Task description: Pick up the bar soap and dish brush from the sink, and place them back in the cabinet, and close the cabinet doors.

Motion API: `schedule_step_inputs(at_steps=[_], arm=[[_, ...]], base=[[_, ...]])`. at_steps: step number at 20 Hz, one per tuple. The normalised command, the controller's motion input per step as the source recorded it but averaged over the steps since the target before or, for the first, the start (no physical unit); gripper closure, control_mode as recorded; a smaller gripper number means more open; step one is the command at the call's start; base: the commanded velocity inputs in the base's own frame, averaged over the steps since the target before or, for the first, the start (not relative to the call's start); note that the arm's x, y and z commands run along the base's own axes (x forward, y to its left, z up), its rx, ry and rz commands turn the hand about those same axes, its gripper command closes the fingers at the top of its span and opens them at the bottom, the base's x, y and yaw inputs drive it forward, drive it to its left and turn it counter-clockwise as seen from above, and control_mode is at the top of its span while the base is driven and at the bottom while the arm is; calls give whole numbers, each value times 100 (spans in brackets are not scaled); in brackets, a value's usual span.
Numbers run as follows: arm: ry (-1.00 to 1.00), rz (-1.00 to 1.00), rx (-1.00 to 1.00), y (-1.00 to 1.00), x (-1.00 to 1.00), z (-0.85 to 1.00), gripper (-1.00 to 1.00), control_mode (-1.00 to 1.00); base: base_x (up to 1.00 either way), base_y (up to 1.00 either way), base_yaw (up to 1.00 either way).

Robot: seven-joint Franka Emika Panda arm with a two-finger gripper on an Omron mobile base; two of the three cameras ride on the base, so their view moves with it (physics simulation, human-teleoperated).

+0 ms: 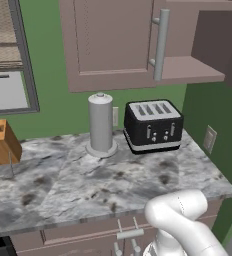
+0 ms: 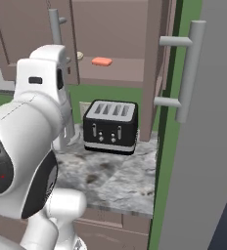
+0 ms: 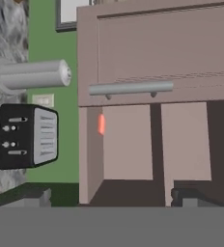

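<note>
The salmon-pink bar soap (image 2: 102,61) lies on the floor of the mauve-brown cabinet (image 2: 120,73), above the toaster. In the hand view the bar soap (image 3: 101,124) shows edge-on just inside the cabinet opening. A small cream round shape (image 2: 79,55) left of the soap looks like the dish brush's head, half hidden by the left door. The right cabinet door (image 2: 203,161) is swung wide open. The left door (image 1: 108,42) covers the cabinet's left half. My gripper (image 3: 111,200) is open and empty, facing the cabinet (image 3: 133,144) from a short distance. The sink is out of view.
A black toaster (image 1: 153,125) and a grey paper towel holder (image 1: 100,125) stand on the marbled counter (image 1: 88,185) under the cabinet. A wooden knife block (image 1: 0,142) sits at the far left. The open right door's handle (image 2: 189,73) juts out at the right, well away from my arm.
</note>
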Motion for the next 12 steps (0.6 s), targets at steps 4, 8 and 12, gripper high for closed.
schedule_step_inputs(at_steps=[4, 8, 12], arm=[[0, 0, 0, -47, 0, 0, -100, -100], [0, 0, 0, -42, 0, 0, -100, -100], [0, 0, 0, -40, 0, 0, -100, -100]], base=[[0, 0, 0], [0, 0, 0], [0, 0, 0]])
